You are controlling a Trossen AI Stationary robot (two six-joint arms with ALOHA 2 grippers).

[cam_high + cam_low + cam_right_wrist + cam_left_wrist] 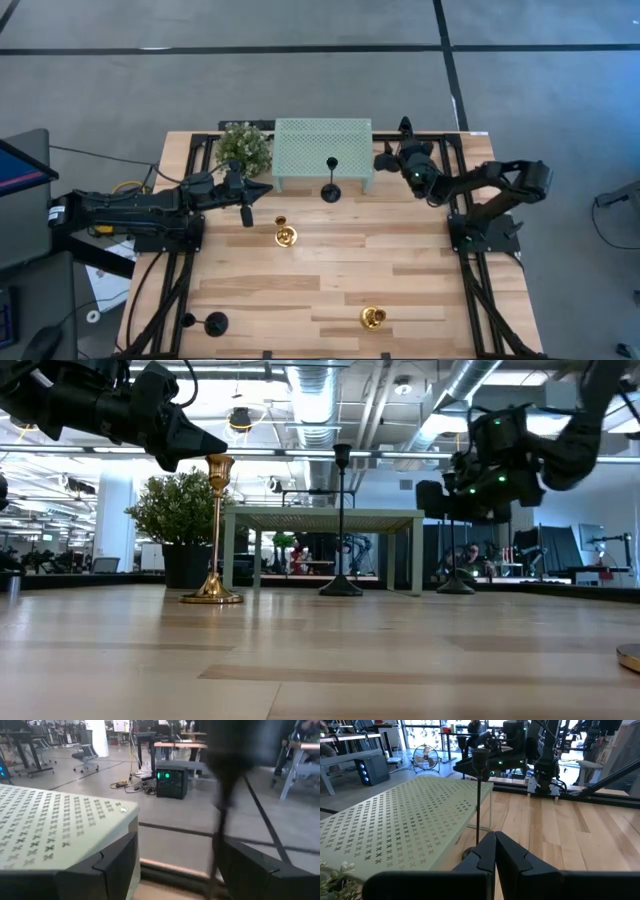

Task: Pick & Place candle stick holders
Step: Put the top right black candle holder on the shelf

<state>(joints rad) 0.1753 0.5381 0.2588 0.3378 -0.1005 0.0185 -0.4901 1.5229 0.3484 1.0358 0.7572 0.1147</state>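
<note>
Right gripper (178, 843), fingers spread, straddles the upright stem of a black candle stick holder (222, 795) just beside the green stand's (60, 820) right end. You would likely close across that vertical axis. Left gripper (495, 845) hovers off the stand's left front corner, fingers pressed together.

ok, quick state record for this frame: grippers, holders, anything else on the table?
left gripper: shut, empty, near the plant
right gripper: open, blurred black stem between its fingers, at the shelf's right end
black holders: one in front of the shelf, one at the left edge, far from it
gold holders: one mid-table, one far from the shelf
</note>
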